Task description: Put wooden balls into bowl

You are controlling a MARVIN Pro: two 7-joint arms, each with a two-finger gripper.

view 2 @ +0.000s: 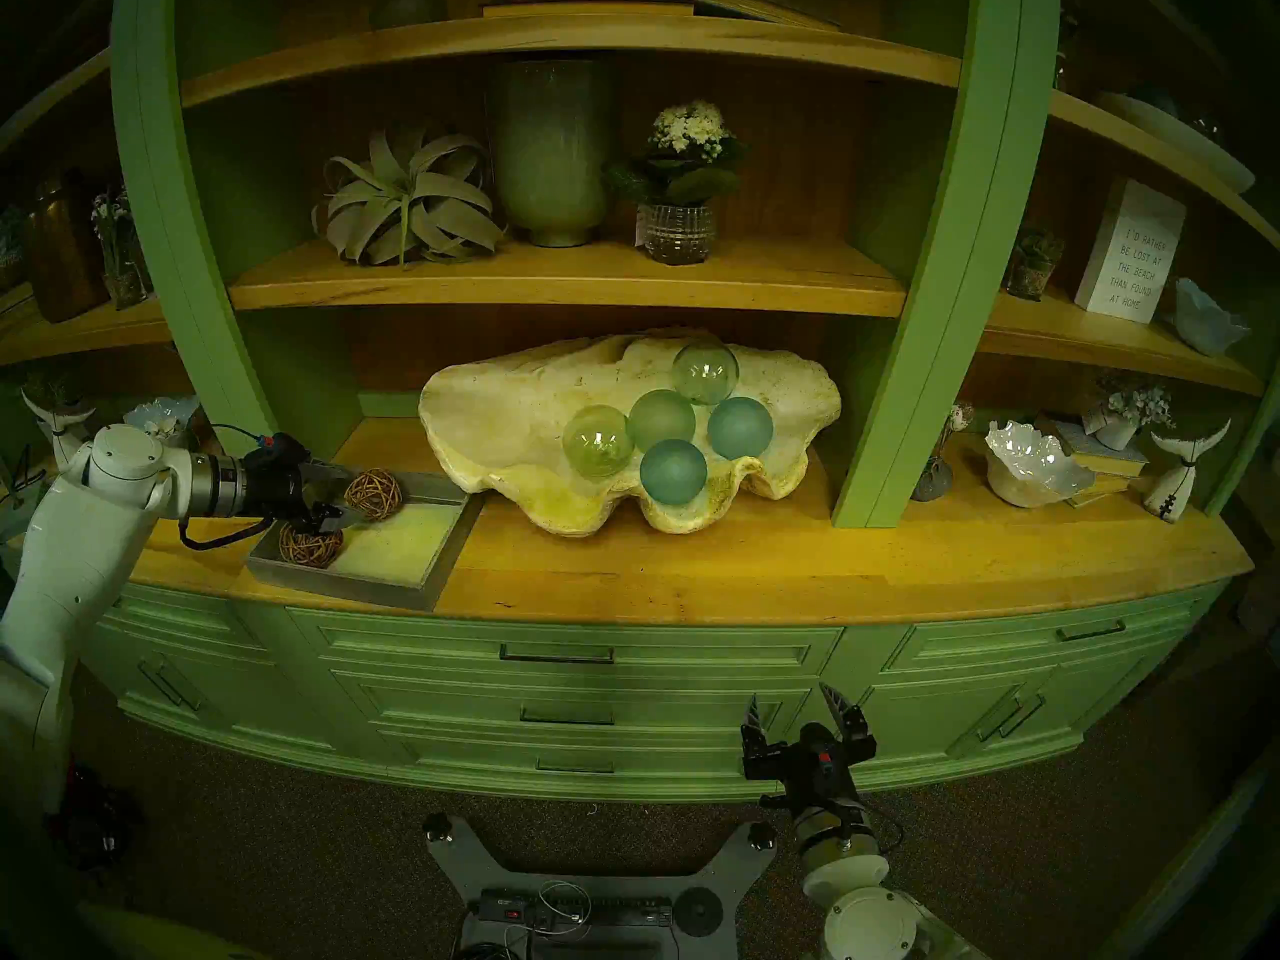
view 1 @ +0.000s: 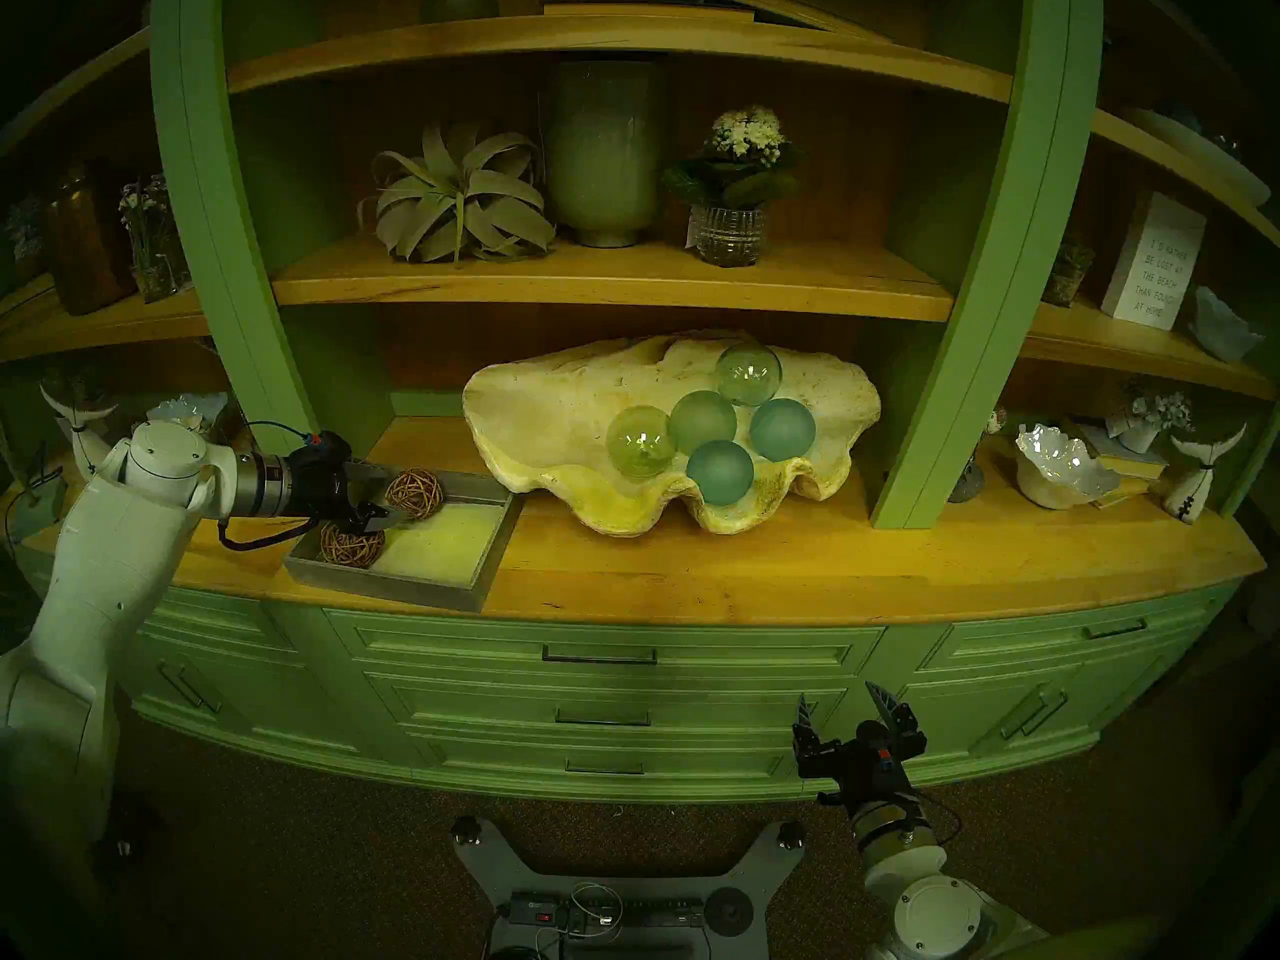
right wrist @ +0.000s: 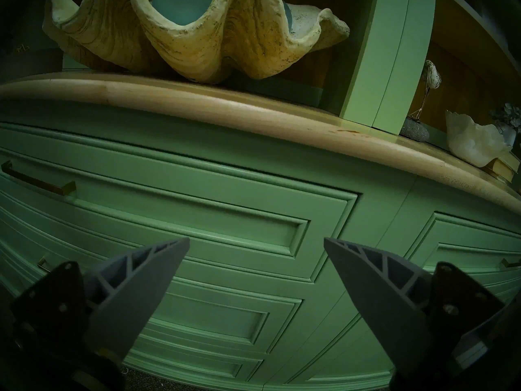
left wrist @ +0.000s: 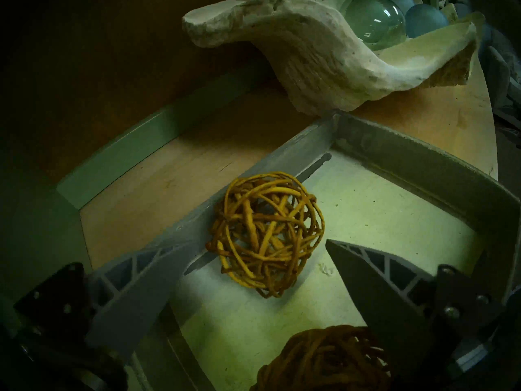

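Observation:
Two woven rattan balls lie in a shallow grey tray [view 1: 429, 584] at the counter's left. The far ball [view 1: 413, 494] rests against the tray's back wall. It also shows in the left wrist view [left wrist: 266, 235]. The near ball [view 1: 351, 544] sits under the gripper body, at the bottom of the left wrist view [left wrist: 324, 359]. My left gripper [view 1: 388, 498] is open over the tray, its fingertips [left wrist: 338, 249] flanking the far ball's near side without closing on it. The big clam shell bowl [view 1: 554, 411] stands right of the tray and holds several glass spheres [view 1: 703, 422]. My right gripper [view 1: 841, 702] is open and empty, low before the drawers.
Green cabinet uprights [view 1: 956, 314] flank the shell's bay, with a wooden shelf [view 1: 609, 290] of plants and a vase close above it. A white ruffled bowl [view 1: 1063, 470] and figurines stand at the right. The tray's right corner touches the shell's foot [left wrist: 335, 111].

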